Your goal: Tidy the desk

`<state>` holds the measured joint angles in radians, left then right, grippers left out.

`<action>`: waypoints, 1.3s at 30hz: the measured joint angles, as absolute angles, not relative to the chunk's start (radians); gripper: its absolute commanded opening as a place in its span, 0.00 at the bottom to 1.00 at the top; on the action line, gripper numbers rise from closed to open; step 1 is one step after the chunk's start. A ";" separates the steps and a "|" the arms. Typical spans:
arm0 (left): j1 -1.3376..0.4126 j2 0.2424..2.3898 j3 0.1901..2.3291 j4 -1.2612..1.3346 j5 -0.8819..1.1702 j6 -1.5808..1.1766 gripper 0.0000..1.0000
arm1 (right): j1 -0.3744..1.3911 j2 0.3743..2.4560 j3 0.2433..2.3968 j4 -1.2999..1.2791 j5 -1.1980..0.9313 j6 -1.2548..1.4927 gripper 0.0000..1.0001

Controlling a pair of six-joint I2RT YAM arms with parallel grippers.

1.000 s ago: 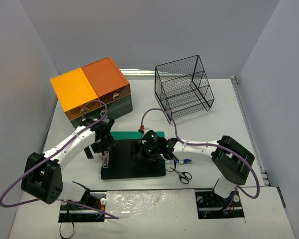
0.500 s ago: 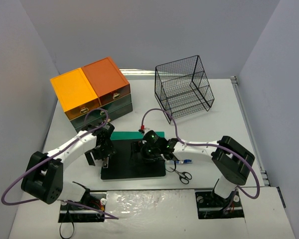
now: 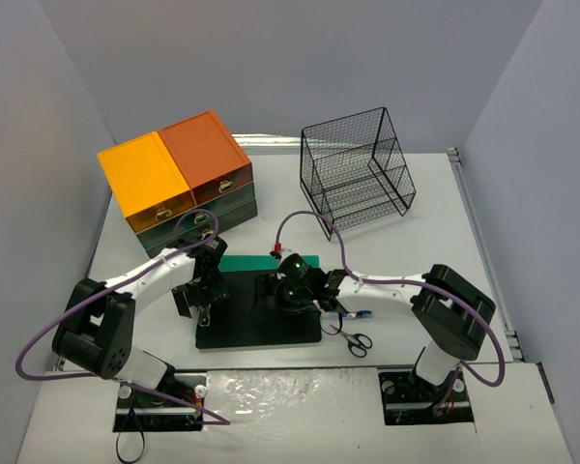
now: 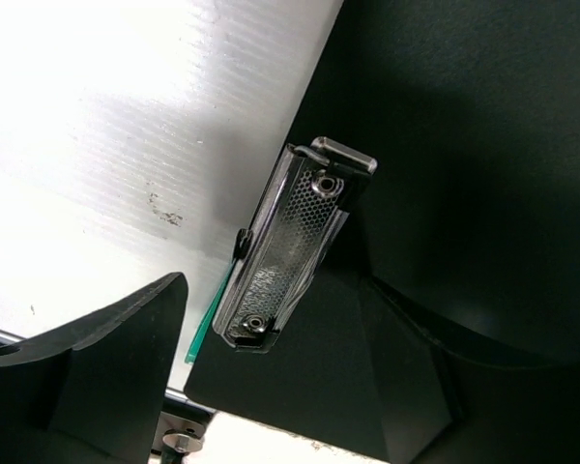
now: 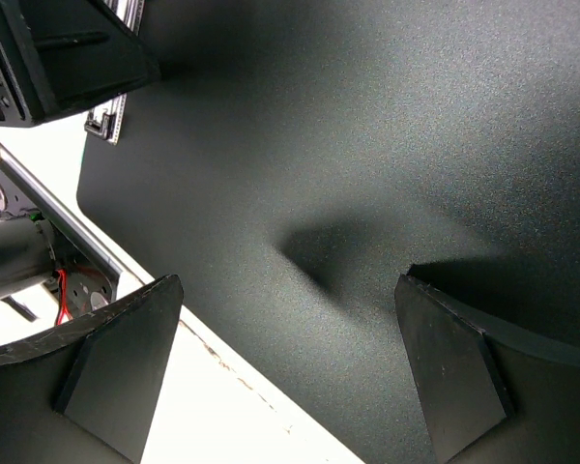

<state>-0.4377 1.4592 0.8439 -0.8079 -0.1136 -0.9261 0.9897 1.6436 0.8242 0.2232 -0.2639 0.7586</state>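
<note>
Desk (image 3: 435,251), white, carries everything in view; at its far left stands an orange-and-yellow-topped drawer unit (image 3: 179,179); the left end effector (image 3: 202,302) hangs over the left edge of a black clipboard (image 3: 261,324), its fingers apart on either side of the metal clip (image 4: 290,246), not clamped on it; a green board (image 3: 256,262) shows at the clipboard's far edge; the right end effector (image 3: 288,298) is wide open and empty above mid-clipboard; scissors (image 3: 353,338) lie just right of it; a wire basket (image 3: 358,174) stands far right.
</note>
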 measured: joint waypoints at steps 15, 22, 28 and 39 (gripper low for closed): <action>-0.438 1.458 0.844 -0.801 -0.124 -0.918 0.36 | 0.990 1.636 0.809 0.242 -0.262 0.762 0.89; -0.437 1.416 0.792 -0.753 -0.109 -0.938 0.43 | 0.990 1.636 0.809 0.242 -0.262 0.762 0.89; -0.437 1.335 0.715 -0.690 -0.097 -0.963 0.32 | 0.990 1.636 0.809 0.239 -0.262 0.762 0.89; -0.444 1.321 0.712 -0.691 -0.086 -0.913 0.00 | 0.990 1.634 0.812 0.234 -0.241 0.762 0.89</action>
<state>-0.4438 1.3212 0.7124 -0.6906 -0.0861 -0.9127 0.9897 1.6337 0.8115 0.2337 -0.2406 0.7620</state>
